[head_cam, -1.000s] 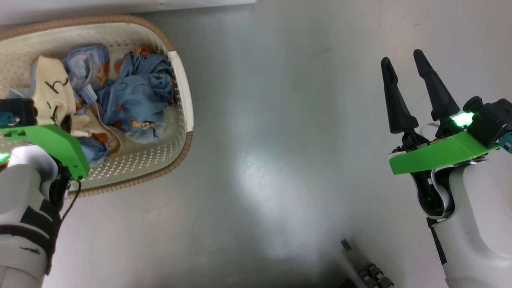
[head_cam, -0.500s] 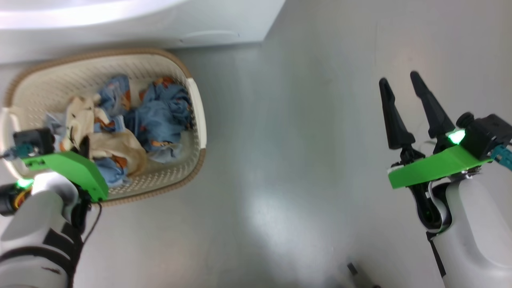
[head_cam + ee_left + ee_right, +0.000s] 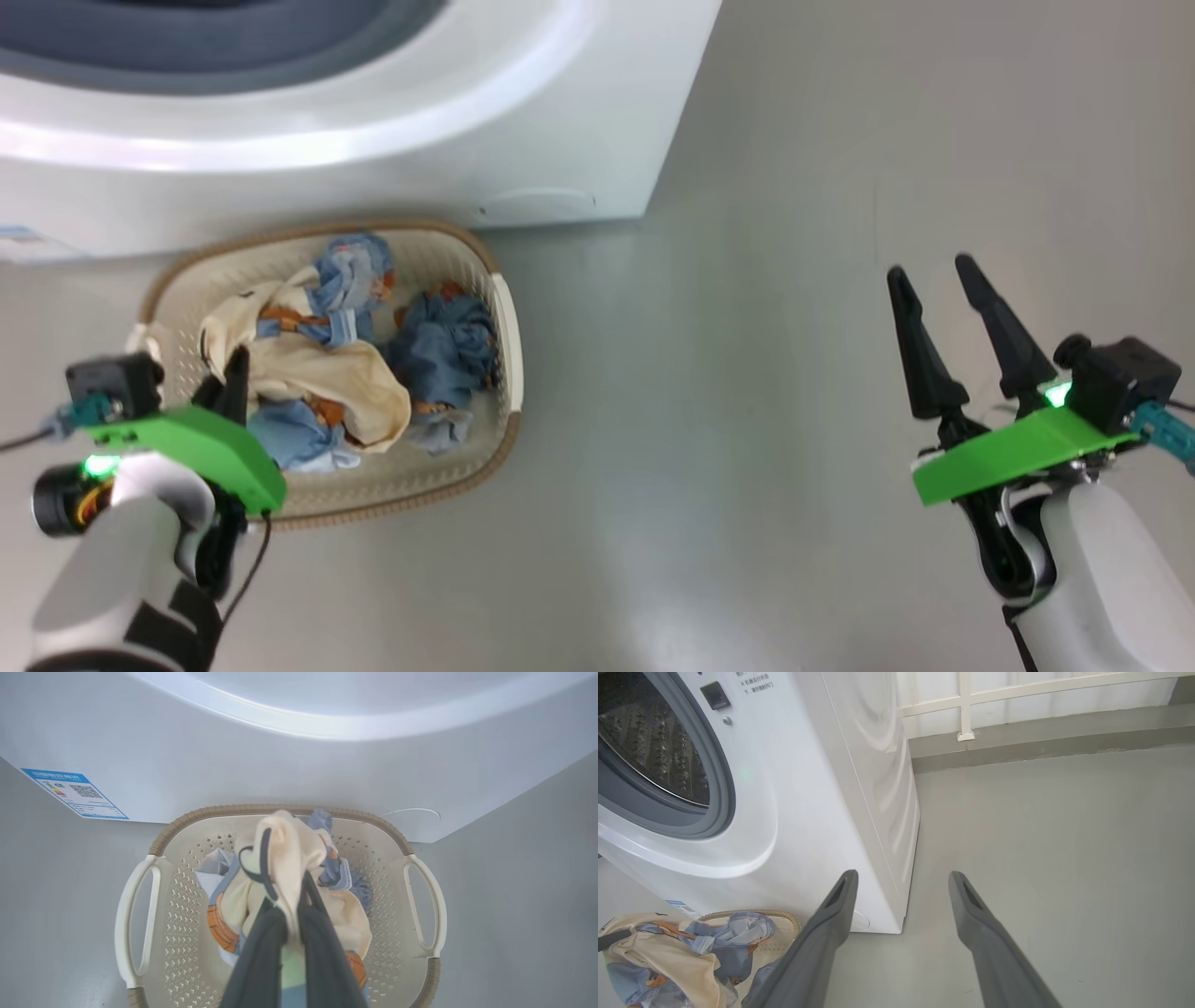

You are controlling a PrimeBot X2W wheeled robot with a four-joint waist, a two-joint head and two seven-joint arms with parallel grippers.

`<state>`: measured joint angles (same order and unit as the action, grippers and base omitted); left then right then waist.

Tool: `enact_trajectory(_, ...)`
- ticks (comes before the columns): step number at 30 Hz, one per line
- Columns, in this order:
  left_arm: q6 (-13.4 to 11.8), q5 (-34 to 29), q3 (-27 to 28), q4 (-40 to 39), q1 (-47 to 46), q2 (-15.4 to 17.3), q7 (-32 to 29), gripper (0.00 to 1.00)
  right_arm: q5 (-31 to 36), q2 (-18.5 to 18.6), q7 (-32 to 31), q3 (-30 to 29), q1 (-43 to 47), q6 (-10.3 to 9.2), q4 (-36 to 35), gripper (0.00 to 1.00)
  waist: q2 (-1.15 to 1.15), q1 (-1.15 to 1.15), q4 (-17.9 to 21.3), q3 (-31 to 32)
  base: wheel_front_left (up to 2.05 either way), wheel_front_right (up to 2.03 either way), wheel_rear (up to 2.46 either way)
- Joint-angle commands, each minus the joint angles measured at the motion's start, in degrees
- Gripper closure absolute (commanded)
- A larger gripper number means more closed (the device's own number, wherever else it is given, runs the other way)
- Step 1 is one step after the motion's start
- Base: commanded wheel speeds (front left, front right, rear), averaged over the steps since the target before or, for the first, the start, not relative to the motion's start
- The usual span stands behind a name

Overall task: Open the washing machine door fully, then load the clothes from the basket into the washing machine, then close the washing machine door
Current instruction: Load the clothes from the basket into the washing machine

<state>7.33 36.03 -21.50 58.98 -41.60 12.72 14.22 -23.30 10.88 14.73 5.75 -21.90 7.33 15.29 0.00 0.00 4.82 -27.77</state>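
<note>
While our left gripper (image 3: 286, 877) pinches the cream garment (image 3: 289, 849) above the basket (image 3: 182, 933), our right gripper (image 3: 931, 268) hangs spread wide over the floor (image 3: 747, 373), beside the washer (image 3: 373, 149).

Left claw (image 3: 288, 907) tips deep in cream garment (image 3: 292, 851) folds; blue label (image 3: 74, 792) print illegibly small.

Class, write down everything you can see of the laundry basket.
The basket is a cream-white, rounded-rectangle tub of perforated plastic with a brown rim band and two loop handles. It stands upright on the grey floor, close before the washing machine; whether they touch is unclear. Clothes, blue and cream, lie inside; the left gripper pinches the cream one.
</note>
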Motion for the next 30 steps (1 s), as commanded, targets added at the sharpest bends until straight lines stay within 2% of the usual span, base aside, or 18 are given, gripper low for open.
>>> enact_trajectory(1, 0.15, -0.79, 2.12, -1.54, 1.56, 2.53, 0.76, 1.0, -0.15, 0.47, 0.27, 0.85, 1.86, 0.16, -1.0, 0.0, 0.0, 0.0, -0.92, 3.5, 0.0, 0.0, 0.0)
enact_trajectory(19, 0.14, -13.53, 17.77, -23.79, 16.61, -0.48, 0.77, 1.0, -0.67, 1.96, 0.27, -1.12, 7.66, 0.16, -0.25, 0.0, 0.0, 0.0, -1.71, 12.83, 0.0, 0.0, 0.0)
enact_trajectory(30, 0.15, -17.83, 22.92, -35.3, 25.45, -2.21, 0.77, 1.0, -0.6, 2.25, 0.27, -2.84, 10.53, 0.16, -0.59, 0.0, 0.0, 0.0, -1.44, 15.83, 0.0, 0.0, 0.0)
